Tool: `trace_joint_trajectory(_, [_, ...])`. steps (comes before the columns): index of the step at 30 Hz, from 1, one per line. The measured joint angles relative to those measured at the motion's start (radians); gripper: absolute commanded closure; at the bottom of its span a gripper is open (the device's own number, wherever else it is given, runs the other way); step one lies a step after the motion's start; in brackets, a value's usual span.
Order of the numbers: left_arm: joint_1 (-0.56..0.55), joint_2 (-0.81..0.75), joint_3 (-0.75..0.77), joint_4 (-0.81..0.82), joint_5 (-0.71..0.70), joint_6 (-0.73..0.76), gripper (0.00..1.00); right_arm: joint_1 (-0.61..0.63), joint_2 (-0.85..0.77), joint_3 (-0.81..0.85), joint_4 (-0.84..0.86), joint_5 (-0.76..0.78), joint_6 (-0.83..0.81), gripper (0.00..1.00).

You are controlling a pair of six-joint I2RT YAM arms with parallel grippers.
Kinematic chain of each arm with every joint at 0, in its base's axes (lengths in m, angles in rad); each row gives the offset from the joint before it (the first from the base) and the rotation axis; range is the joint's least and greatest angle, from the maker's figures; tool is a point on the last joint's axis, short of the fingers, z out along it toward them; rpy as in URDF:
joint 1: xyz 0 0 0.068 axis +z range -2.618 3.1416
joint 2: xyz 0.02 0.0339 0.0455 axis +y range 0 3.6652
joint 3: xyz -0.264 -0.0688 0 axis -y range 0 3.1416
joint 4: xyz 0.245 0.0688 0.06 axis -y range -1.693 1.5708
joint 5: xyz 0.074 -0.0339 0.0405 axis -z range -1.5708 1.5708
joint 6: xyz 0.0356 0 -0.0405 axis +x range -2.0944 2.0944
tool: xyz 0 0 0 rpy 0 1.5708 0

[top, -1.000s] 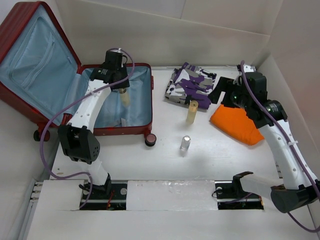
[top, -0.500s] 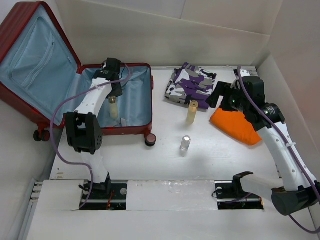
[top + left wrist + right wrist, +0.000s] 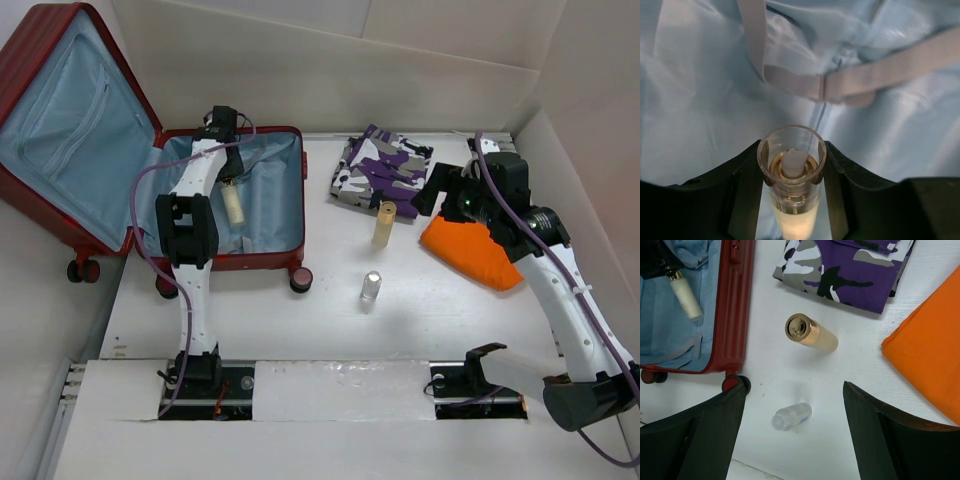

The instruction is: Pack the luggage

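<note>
The luggage [image 3: 250,262] lies open at the left, a dark-red shell with light-blue lining [image 3: 700,100], its lid leaning back. My left gripper [image 3: 228,178] is over the base half, shut on a cream bottle [image 3: 235,205] with a clear cap [image 3: 791,165]. In the left wrist view, both fingers [image 3: 840,175] press the bottle's neck. My right gripper [image 3: 432,190] hangs open above the table. In the right wrist view, a small clear bottle [image 3: 791,416] lies below the gap between its fingers [image 3: 865,410].
A tan cylinder with a gold cap [image 3: 383,223] stands between the luggage and an orange cloth [image 3: 470,250]. A folded purple camouflage cloth [image 3: 382,170] lies behind it. The small clear bottle [image 3: 371,287] sits near the luggage wheel [image 3: 301,279]. White walls enclose the table.
The left arm has swung its elbow down and back, carrying the cream bottle slightly left over the luggage base. The right gripper has barely moved and stays open.
</note>
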Motion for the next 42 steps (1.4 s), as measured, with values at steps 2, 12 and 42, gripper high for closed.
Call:
trace_joint_trajectory(2, [0.018,0.034,0.013,0.006,0.011,-0.004,0.51,0.000,0.000,0.001,0.000,0.004,0.000,0.16])
trace_joint_trajectory(12, [0.015,0.061,0.007,0.007,0.090,-0.010,0.35,0.000,0.012,0.022,0.000,0.020,0.000,0.16])
trace_joint_trajectory(42, [-0.724,-0.414,-0.404,0.361,0.406,0.000,0.11,-0.154,0.004,0.098,-0.070,0.137,0.089,0.02])
